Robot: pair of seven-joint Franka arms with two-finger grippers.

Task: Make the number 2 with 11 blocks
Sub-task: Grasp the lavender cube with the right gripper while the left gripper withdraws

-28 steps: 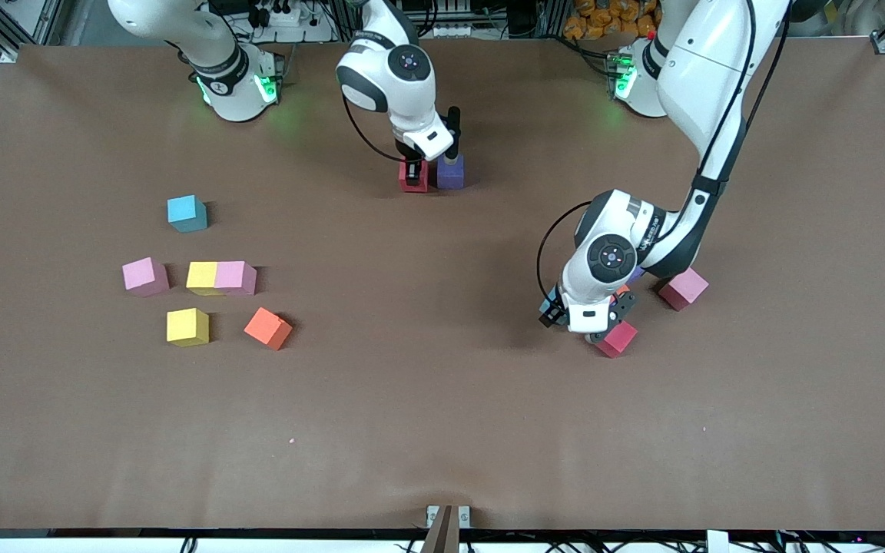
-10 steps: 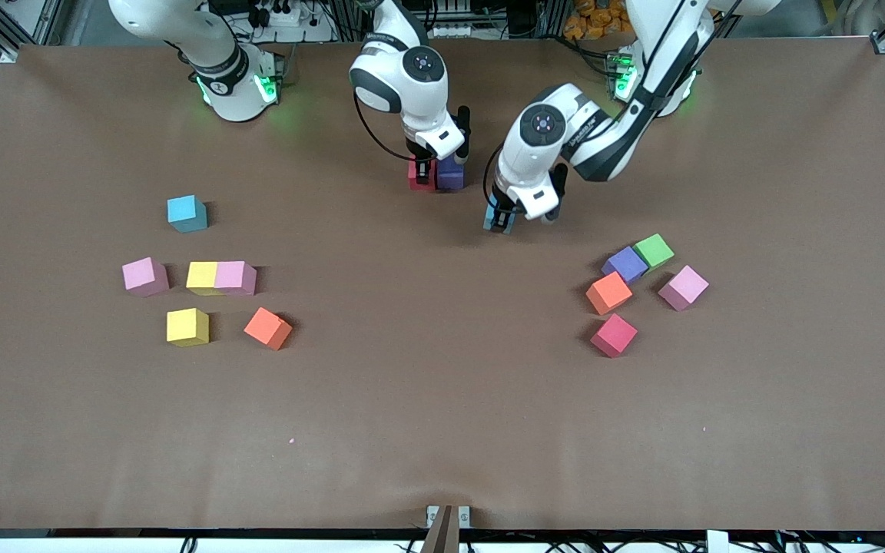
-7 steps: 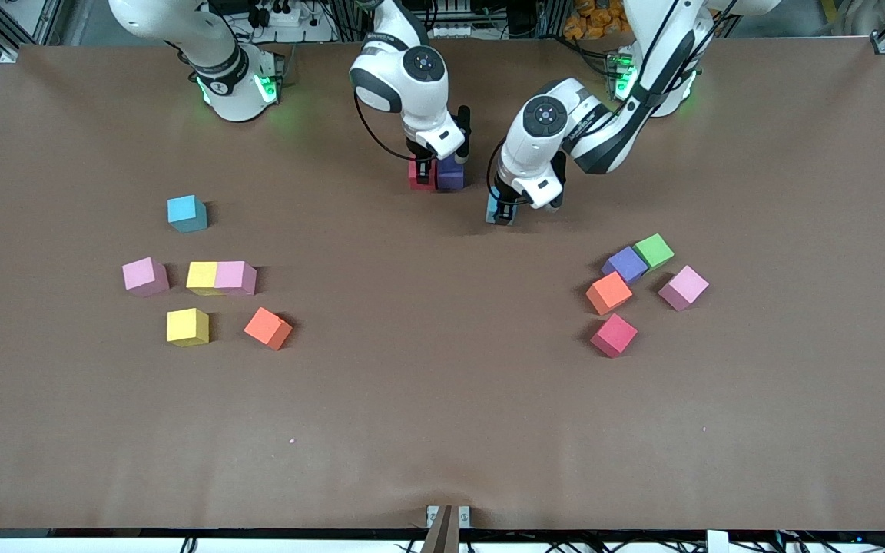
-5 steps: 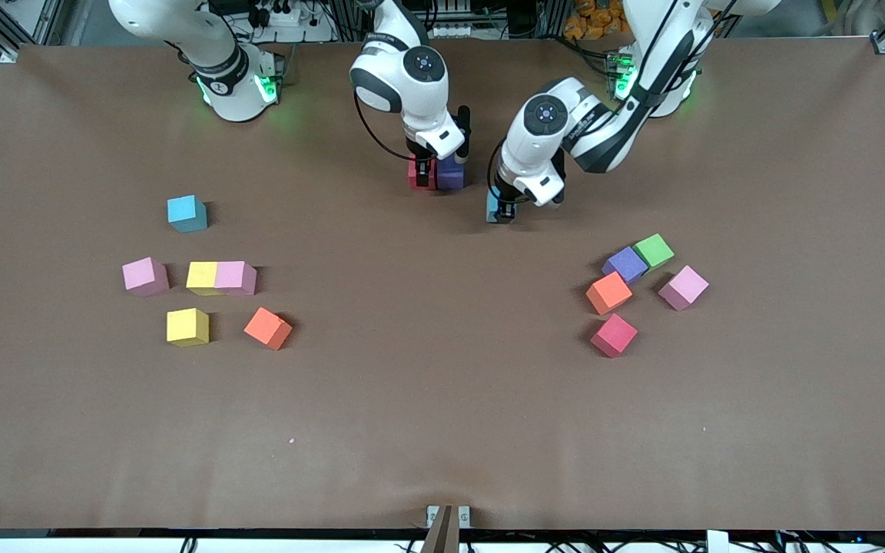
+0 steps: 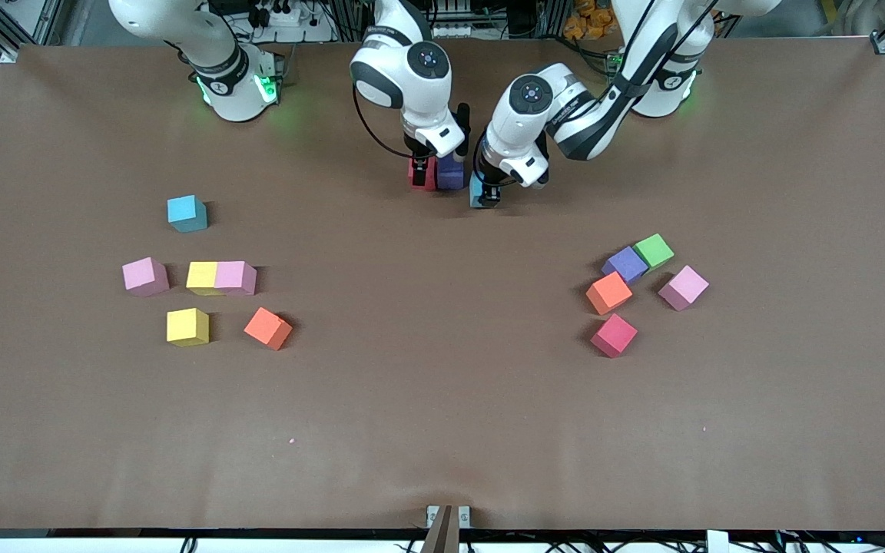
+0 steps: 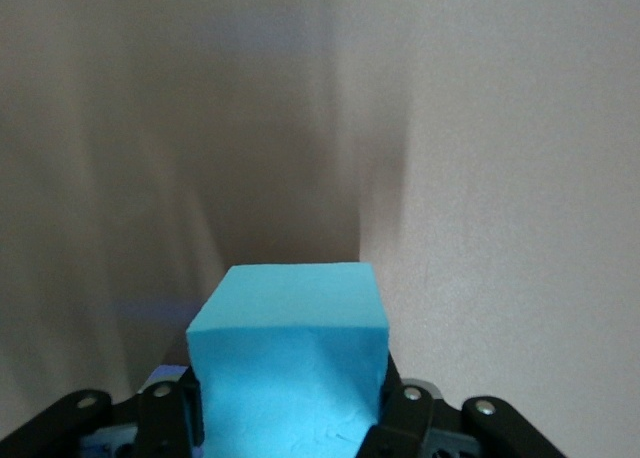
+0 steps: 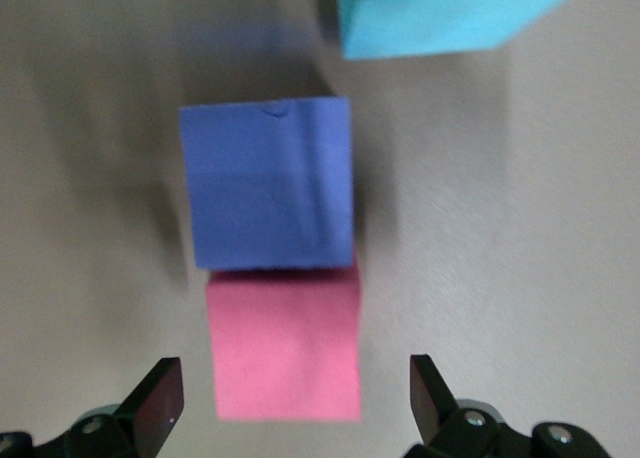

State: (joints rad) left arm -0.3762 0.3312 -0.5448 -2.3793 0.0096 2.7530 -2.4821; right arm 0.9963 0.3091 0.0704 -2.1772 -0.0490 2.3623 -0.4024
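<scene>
Brown tabletop (image 5: 442,399) is seen from across, with both arms' bases along its upper edge. Near the middle, a red block (image 5: 416,175) and a purple block (image 5: 451,176) are set touching side by side, and the right hand (image 5: 431,157) is poised just above them with its fingers spread wide, nothing gripped; in the right wrist view the purple block (image 7: 268,183) and red block (image 7: 288,346) are framed between the open fingers (image 7: 155,403). Beside the purple block, toward the left arm's end, a light blue block (image 5: 478,191) is clamped in the left hand (image 5: 486,192), confirmed in the left wrist view, where the cube (image 6: 290,363) is squeezed between both fingers (image 6: 405,413). Toward the right arm's end, loose cubes are scattered: another light blue block (image 5: 186,213), pink, yellow and orange ones. Toward the left arm's end, a cluster is gathered with a green cube (image 5: 654,250) touching it.
</scene>
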